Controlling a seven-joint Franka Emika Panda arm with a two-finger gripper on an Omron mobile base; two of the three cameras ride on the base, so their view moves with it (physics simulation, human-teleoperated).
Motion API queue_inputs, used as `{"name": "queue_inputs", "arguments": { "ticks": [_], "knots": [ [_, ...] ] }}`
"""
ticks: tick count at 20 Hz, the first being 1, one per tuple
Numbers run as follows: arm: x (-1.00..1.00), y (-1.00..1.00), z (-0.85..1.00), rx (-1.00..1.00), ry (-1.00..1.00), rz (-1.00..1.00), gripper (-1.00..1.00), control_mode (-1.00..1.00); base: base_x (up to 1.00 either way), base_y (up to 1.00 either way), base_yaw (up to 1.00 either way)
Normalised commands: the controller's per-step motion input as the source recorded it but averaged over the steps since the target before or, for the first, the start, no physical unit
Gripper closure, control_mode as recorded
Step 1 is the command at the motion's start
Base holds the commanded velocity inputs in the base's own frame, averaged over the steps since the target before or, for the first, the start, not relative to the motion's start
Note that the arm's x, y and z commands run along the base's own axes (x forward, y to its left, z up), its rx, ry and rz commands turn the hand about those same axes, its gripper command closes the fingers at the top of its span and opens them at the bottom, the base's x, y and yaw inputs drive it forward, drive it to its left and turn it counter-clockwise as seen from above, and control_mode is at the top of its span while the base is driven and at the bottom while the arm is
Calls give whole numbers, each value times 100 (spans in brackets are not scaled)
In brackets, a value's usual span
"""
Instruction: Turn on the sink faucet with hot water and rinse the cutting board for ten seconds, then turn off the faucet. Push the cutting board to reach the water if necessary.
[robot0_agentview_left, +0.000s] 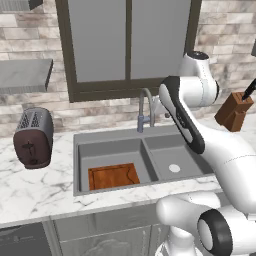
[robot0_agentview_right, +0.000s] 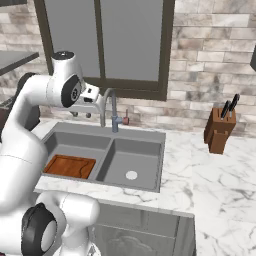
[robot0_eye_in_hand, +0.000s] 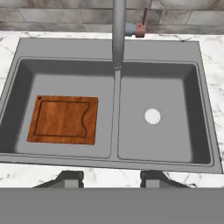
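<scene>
Here the cutting board (robot0_eye_in_hand: 63, 120) lies flat on the floor of the left basin of the sink (robot0_eye_in_hand: 114, 162), close to that basin's front wall and well apart from the round drain (robot0_eye_in_hand: 152, 116) in the right basin; the central divider stands between them; the sink faucet (robot0_eye_in_hand: 118, 33) rises from the back rim, its arched spout ending over the divider, slightly toward the left basin, and its small lever with the reddish tip (robot0_eye_in_hand: 140, 29) sticks out on the right side of its base; the gripper (robot0_eye_in_hand: 112, 177) hangs above the front of the sink, looking down into it, fingers standing well apart and holding nothing; on the marble counter (robot0_agentview_left: 35, 190) a toaster (robot0_agentview_left: 33, 137) stands left of the sink and a knife block (robot0_agentview_right: 220, 127) right of it.
</scene>
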Motion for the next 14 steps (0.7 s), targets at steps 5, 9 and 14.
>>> {"name": "queue_inputs", "arguments": {
  "ticks": [5, 9, 14],
  "knots": [
    [23, 0, -3, 0, 0, 0, -100, -100, 0, 0, 0],
    [49, 0, -13, 0, 0, 0, -100, -100, 0, 0, 0],
    [56, 0, -11, 0, 0, 0, -100, -100, 0, 0, 0]
  ]
}}
